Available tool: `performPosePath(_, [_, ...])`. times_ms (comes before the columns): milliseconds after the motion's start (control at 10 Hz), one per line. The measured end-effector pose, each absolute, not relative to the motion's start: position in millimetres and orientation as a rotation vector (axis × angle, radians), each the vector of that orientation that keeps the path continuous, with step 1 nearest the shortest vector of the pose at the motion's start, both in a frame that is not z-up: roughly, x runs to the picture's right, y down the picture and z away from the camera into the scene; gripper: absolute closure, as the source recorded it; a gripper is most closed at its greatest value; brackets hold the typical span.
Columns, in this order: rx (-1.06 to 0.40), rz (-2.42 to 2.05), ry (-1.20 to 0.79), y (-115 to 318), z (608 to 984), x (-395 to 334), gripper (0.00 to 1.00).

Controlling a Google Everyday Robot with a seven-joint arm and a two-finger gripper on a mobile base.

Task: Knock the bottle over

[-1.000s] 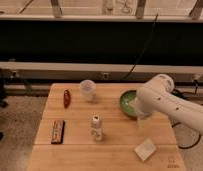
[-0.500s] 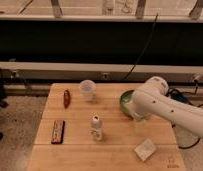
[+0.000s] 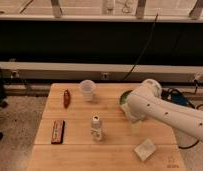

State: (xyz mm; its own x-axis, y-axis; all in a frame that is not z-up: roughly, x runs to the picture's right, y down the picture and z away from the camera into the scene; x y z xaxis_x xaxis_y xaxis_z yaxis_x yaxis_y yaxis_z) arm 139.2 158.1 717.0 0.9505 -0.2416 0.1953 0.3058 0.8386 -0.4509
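Observation:
The bottle (image 3: 96, 127) is small, slim and clear, with a white cap and a pale label. It stands upright near the middle of the wooden table (image 3: 115, 157). My white arm reaches in from the right, and its gripper (image 3: 135, 120) hangs over the table to the right of the bottle. A clear gap separates it from the bottle. The arm's bulky end covers most of the gripper.
A clear plastic cup (image 3: 88, 90) stands behind the bottle. A green bowl (image 3: 125, 97) is partly hidden by the arm. A red object (image 3: 67, 98) and a brown bar (image 3: 57, 131) lie at the left. A white packet (image 3: 145, 149) lies front right.
My arm has swung leftward across the table, bringing the gripper nearer the bottle. The bottle has not moved.

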Motion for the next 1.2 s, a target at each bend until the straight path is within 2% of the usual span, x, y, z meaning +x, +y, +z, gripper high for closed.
performPosePath(100, [-0.501, -0.294, -0.135, 161, 718, 137, 0.30])
performPosePath(700, [-0.523, -0.326, -0.152, 174, 725, 114, 0.93])
performPosePath(900, [-0.525, -0.349, -0.155, 177, 726, 108, 0.99])
performPosePath(1200, [-0.527, -0.377, -0.155, 181, 725, 97, 0.99])
